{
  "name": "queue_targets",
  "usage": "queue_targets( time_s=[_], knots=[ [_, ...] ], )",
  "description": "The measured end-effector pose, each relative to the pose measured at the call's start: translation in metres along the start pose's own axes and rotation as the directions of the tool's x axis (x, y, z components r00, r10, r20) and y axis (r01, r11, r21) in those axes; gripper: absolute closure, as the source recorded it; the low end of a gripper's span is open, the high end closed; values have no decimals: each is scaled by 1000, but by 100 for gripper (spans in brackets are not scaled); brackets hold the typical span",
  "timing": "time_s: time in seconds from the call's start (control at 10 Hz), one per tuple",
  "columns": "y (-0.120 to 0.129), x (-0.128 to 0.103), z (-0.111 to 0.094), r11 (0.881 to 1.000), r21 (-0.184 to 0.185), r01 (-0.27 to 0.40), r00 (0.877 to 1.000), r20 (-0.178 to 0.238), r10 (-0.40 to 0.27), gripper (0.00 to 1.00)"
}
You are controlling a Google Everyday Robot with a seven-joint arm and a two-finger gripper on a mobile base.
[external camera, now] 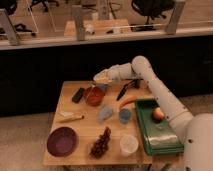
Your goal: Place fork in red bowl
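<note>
The red bowl stands on the wooden table, in its back half left of the middle. My gripper hovers well above the bowl's far rim, at the end of the white arm that reaches in from the right. The gripper holds the slim silver fork. The dark purple dish sits at the front left.
A black-handled knife and a carrot lie right of the bowl. A black object, a pale wooden utensil, a blue cup, grapes and a white cup stand around. A green tray at the right holds a fruit.
</note>
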Motion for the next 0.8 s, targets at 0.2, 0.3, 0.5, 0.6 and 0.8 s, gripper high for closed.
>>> queue_targets(
  time_s=[0.2, 0.3, 0.5, 0.6, 0.8],
  knots=[
    [-22, 17, -20, 998, 61, -22, 1000, 6, 22, 98],
    [-29, 26, -26, 996, 81, -38, 999, 11, 38, 97],
    [-34, 39, -26, 992, 105, -65, 998, 30, 62, 80],
    [-33, 43, -22, 991, 112, -77, 996, 46, 73, 71],
    [-32, 56, -20, 983, 150, -109, 992, 82, 97, 49]
  ],
)
